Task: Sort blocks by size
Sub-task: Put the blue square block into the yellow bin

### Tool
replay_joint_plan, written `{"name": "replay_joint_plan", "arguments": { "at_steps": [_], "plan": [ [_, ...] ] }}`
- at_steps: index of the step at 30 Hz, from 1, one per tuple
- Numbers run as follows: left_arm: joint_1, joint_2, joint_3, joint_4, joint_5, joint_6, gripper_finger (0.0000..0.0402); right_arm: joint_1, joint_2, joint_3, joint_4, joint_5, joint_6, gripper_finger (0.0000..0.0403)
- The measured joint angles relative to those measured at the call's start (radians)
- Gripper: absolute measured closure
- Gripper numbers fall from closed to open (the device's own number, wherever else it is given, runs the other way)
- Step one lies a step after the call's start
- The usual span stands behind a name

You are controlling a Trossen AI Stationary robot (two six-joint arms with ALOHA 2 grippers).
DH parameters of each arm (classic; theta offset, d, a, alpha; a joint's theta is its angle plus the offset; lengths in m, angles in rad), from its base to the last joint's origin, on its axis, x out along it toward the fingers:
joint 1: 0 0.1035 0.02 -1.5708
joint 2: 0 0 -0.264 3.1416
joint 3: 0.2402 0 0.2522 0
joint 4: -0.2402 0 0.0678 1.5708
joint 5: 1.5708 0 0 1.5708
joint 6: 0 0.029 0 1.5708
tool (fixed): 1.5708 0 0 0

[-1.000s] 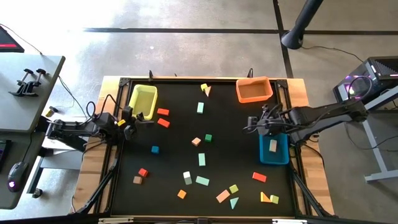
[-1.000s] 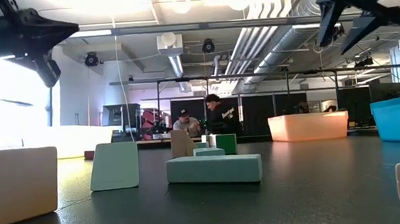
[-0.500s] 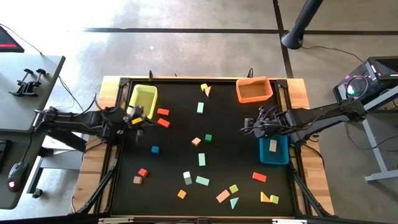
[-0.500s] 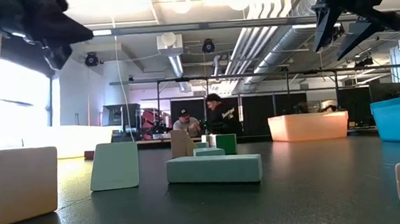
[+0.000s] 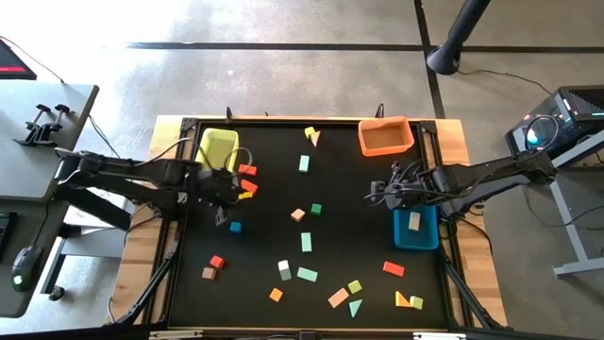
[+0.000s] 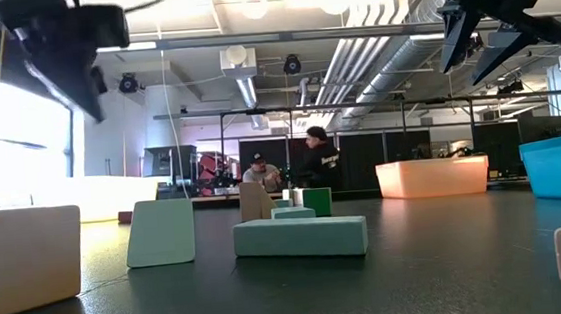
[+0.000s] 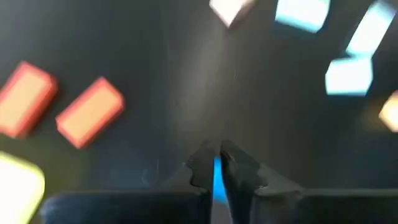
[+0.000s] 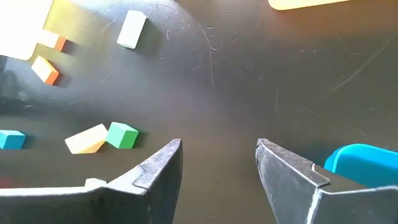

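In the high view, the left gripper [image 5: 221, 189] is being held over the tabletop [image 5: 349, 189] between the yellow bin [image 5: 217, 148] and a blue cube [image 5: 235, 228], with 2 red blocks [image 5: 248, 178] just beside it. The rest of the blocks are lying scattered, 1 of them already in the blue bin [image 5: 415, 227]. The right gripper [image 5: 377, 193] is waiting beside that bin.

In the low view, both grippers are hanging clear of the tabletop; the nearest blocks, such as a mint bar [image 6: 300, 238], are hiding those behind.

In the left wrist view, the fingers [image 7: 202, 167] are almost closed, a blue sliver showing between them; whether it is being gripped or lies below cannot be told. For a clean pick, the fingers should be opened and centred over 1 block.

In the right wrist view, the fingers [image 8: 158, 165] are standing wide and empty, a green cube [image 8: 122, 135] beyond.
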Motion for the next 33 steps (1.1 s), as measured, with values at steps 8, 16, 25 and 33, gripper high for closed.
{"name": "replay_joint_plan", "arguments": {
  "at_steps": [8, 16, 25, 33],
  "plan": [
    [-0.085, 0.068, -0.013, -0.058, 0.086, 0.286, 0.0264, 0.000, 0.000, 0.000, -0.001, 0.002, -0.011, 0.0203],
    [-0.114, 0.152, -0.044, 0.028, 0.069, 0.384, 0.0156, 0.000, 0.000, 0.000, -0.001, 0.030, -0.022, 0.0203],
    [-0.157, 0.329, -0.045, 0.028, 0.039, 0.374, 0.0120, 0.000, 0.000, 0.000, -0.001, 0.034, -0.022, 0.0203],
    [-0.161, 0.432, -0.045, 0.117, 0.027, 0.283, 0.0180, 0.000, 0.000, 0.000, -0.001, 0.034, -0.022, 0.0203]
  ]
}}
